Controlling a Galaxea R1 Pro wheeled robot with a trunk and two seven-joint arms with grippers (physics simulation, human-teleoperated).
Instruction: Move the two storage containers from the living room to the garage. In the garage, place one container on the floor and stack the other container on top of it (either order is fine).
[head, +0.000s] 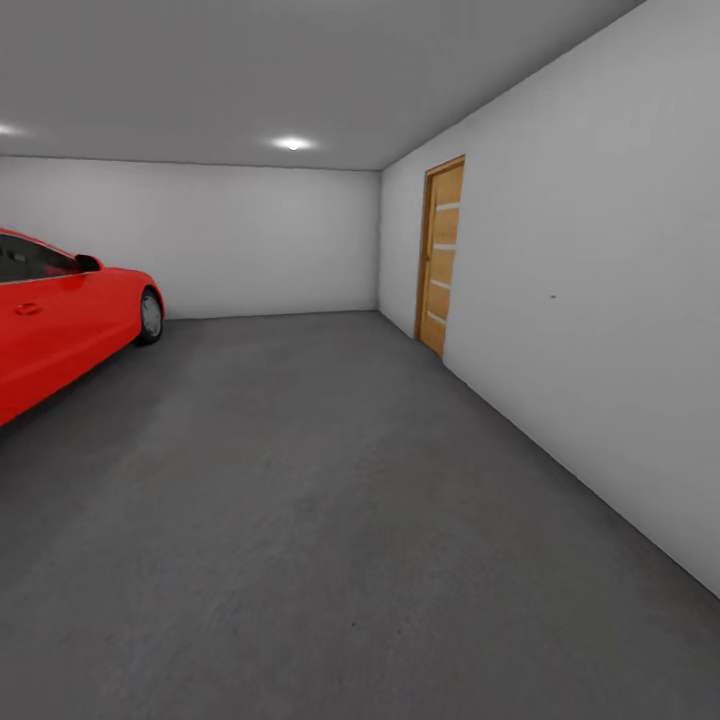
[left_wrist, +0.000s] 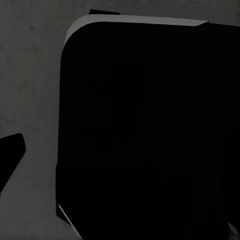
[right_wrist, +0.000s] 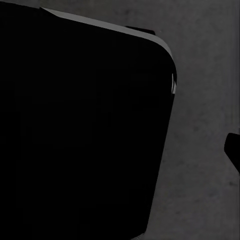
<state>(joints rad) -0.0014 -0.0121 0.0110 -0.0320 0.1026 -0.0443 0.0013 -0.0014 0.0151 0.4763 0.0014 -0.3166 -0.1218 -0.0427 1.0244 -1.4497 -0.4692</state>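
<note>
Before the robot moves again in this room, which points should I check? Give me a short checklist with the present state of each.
1. Robot is in the garage, on the grey floor: ok.
2. Path ahead free: ok; the red car stands at the left, the white wall at the right.
3. Wooden door shut: ok.
4. Storage containers located: cannot tell.
5. Jaws open or shut: cannot tell; both wrist views show a dark rounded body over the floor.

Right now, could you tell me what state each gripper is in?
Left gripper: cannot be told; its wrist view is mostly a black shape over grey floor.
Right gripper: cannot be told, same.
</note>
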